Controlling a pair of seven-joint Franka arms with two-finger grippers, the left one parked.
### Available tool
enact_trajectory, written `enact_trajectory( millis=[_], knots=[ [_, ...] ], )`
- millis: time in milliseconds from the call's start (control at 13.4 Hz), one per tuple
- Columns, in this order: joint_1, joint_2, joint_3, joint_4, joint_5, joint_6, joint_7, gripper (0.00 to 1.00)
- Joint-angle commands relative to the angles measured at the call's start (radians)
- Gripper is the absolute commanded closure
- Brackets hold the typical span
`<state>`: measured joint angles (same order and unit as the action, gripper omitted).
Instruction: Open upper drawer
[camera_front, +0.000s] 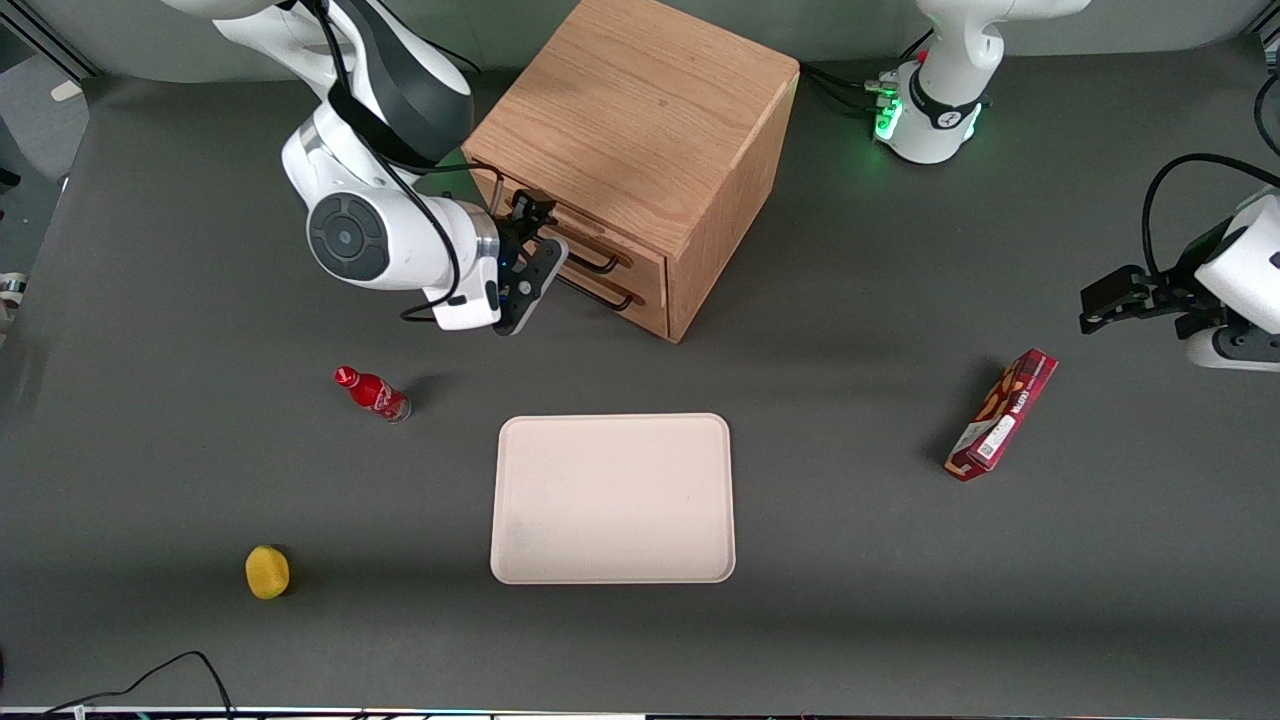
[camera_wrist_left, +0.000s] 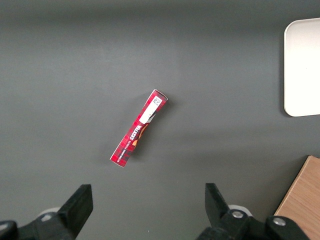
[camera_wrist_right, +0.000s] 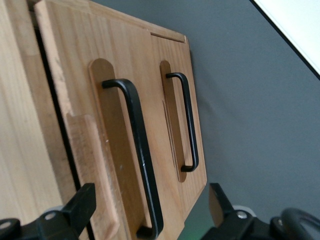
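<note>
In the front view the gripper (camera_front: 528, 262) hovers in front of the cabinet (camera_front: 640, 130), at its 8 o'clock corner on the bench (camera_front: 850, 560). In the right wrist view the jaws stand released astride the upper drawer (camera_wrist_right: 107, 150) and its handle (camera_wrist_right: 140, 155), gripping nothing. Closing off-centre could slip off the bar or catch the lower handle (camera_wrist_right: 187, 125) just beside it.

even, fairly bright overhead light falls on the dark grey table (camera_front: 900, 600). the wooden cabinet (camera_front: 640, 130) casts a soft shadow toward the parked arm's end; the bottle (camera_front: 372, 393) and snack box (camera_front: 1002, 414) have short soft shadows. the gripper (camera_front: 535, 250) by the cabinet front looks sharp. a green glow marks one robot base (camera_front: 885, 118).
</note>
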<state>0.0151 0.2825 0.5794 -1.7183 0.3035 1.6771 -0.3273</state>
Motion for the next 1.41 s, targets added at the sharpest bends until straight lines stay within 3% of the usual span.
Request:
enact_trajectory(
  millis=[0, 893, 1339],
  knots=[
    [-0.007, -0.019, 0.005, -0.05, 0.029, 0.048, -0.019, 0.0],
    [-0.001, 0.001, 0.011, -0.135, 0.028, 0.176, -0.019, 0.0],
    [-0.006, 0.03, 0.01, -0.127, -0.037, 0.182, -0.022, 0.0]
  ],
)
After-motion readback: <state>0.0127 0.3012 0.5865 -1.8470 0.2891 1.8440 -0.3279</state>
